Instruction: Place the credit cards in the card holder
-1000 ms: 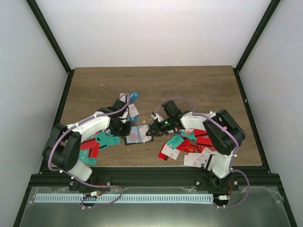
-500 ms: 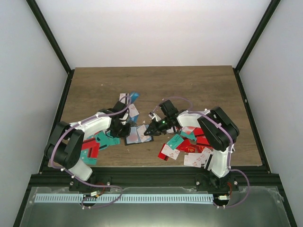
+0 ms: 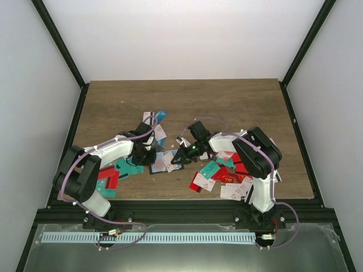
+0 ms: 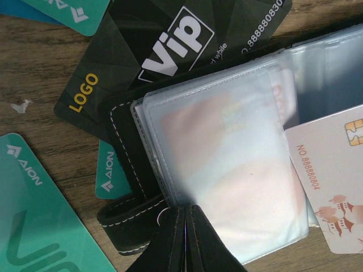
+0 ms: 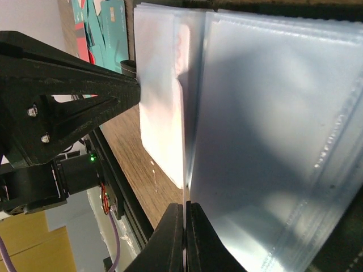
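Now the holder [image 3: 164, 162] lies open at mid-table between both arms. We note the left gripper [image 4: 185, 211] has just closed at its black edge; the right gripper [image 5: 185, 207], also closed, has brought a white card to the sleeves. We judge the holder braced for loading. The white card [image 4: 334, 187] touches the sleeves. Loose cards [image 3: 227, 177] crowd both sides; a VIP card [image 4: 170, 45] lies under the holder.

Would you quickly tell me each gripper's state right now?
Left gripper: fingers shut at the card holder; grip cannot be told.
Right gripper: fingers shut on a white card; holding it at the sleeves.
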{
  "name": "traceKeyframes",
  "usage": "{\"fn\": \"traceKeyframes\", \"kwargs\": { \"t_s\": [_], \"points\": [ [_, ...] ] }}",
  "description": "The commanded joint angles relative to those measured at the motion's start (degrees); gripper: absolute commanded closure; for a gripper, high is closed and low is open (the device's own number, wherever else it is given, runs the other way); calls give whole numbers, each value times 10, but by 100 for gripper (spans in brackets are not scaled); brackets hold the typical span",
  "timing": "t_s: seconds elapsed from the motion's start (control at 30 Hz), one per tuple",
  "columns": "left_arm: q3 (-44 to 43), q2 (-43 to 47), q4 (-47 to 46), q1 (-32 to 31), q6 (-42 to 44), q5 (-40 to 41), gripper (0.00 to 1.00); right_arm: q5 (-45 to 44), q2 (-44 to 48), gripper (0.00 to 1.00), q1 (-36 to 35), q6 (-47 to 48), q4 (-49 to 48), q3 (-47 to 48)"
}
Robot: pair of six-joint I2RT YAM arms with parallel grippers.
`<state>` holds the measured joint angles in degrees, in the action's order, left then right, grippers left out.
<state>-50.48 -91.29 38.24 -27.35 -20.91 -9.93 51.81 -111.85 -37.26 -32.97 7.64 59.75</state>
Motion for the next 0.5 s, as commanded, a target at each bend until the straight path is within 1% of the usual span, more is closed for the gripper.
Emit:
{"fn": "traceKeyframes", "kwargs": {
  "t_s": [0.0, 0.47],
  "points": [
    [15, -2, 1, 2, 7, 15, 96, 2, -10, 99, -10, 9, 7, 25],
    [22, 10, 4, 2, 10, 10, 96, 0, -48, 99, -10, 5, 5, 57]
  ]
}}
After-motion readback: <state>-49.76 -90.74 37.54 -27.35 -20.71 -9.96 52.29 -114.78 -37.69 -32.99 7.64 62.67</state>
